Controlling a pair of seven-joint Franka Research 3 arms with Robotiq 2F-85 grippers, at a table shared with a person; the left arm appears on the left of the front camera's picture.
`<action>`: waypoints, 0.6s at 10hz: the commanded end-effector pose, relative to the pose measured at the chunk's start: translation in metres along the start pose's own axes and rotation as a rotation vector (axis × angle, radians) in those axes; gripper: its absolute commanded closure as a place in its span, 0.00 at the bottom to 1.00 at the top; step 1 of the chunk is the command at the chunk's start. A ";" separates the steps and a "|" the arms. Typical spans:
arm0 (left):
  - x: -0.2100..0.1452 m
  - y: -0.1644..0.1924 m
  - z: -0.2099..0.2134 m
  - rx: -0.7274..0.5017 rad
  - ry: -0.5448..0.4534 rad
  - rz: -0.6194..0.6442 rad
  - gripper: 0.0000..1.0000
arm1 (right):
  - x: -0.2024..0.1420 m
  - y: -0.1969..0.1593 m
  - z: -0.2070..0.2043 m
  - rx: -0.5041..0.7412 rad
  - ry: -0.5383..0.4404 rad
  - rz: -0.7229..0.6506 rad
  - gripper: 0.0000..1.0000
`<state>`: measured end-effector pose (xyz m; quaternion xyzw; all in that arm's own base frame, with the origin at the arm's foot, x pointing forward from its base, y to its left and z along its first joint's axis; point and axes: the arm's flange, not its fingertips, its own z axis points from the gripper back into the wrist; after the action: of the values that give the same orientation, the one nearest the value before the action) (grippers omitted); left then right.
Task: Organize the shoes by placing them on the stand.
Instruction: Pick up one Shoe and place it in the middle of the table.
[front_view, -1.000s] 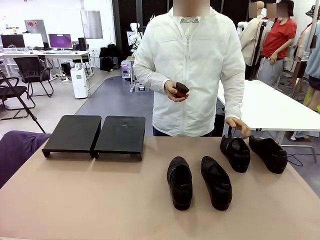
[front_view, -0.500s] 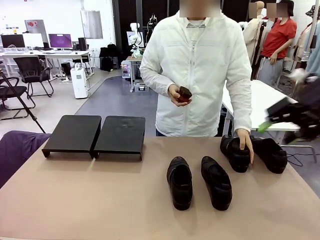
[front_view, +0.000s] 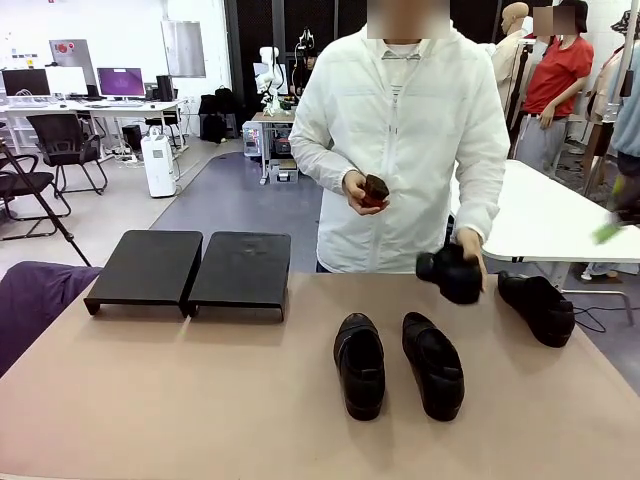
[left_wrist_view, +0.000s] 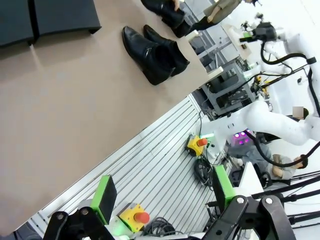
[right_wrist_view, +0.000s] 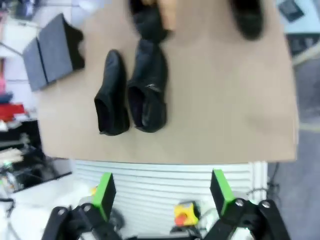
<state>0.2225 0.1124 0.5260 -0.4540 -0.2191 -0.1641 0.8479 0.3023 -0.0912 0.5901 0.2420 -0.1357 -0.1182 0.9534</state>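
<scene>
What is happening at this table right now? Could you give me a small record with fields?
Stand: low matte-black two-panel rack, on the tabletop's far left side, apart from every shoe
Shoes on tan tabletop: three black glossy leather dress shoes, two side by side mid-table, one at right
Fourth shoe: held above the table in the person's hand
Left end effector: open, holding nothing
Right end effector: open, holding nothing

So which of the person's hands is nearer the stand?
Their right hand, at chest height past the right end of the stand; their left hand grips a raised shoe farther right.
</scene>
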 end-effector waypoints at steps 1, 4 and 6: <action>0.001 -0.001 0.001 -0.017 -0.004 -0.021 0.00 | -0.010 -0.049 0.045 0.022 -0.069 -0.111 0.00; 0.001 -0.001 0.001 -0.017 -0.004 -0.021 0.00 | -0.018 -0.075 0.036 0.049 -0.098 -0.159 0.00; 0.001 -0.001 0.001 -0.017 -0.004 -0.021 0.00 | -0.014 -0.064 0.025 0.058 -0.095 -0.143 0.00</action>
<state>0.2214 0.1121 0.5263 -0.4545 -0.2180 -0.1651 0.8477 0.2613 -0.1642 0.5796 0.2691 -0.1533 -0.2088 0.9276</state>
